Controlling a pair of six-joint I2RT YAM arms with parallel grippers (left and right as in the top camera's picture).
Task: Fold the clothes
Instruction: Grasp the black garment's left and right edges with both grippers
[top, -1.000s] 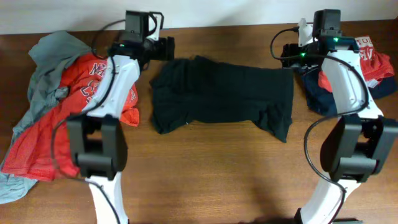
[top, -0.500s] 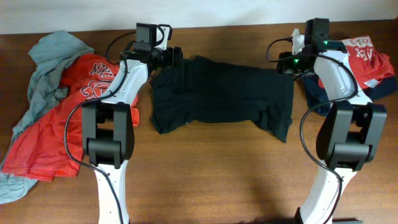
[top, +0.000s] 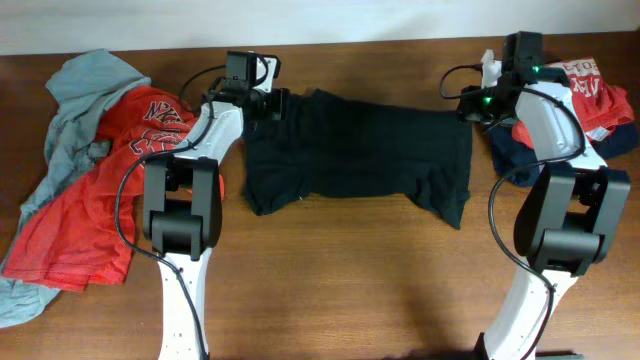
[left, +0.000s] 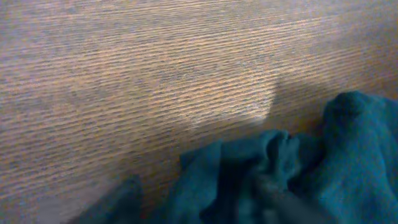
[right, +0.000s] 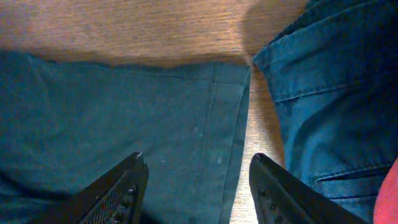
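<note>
- The dark shirt (top: 360, 150) lies spread but rumpled on the far middle of the surface (top: 350, 290).
- The right hand (right: 198, 160) stands part open over the shirt's far right hem, just beside the denim (right: 329, 93). If it drifts right, it could pinch the denim too.
- The left hand (top: 272, 103) is at the far left corner, and it is part open, though I cannot tell whether it is closing. Grabbing the bunched cloth there would likely give a crooked fold.

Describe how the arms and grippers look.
The left arm and right arm have white shells and black joints, with thin black cables looping alongside. A green light glows by the right wrist. The right gripper has black fingers with textured faces.
</note>
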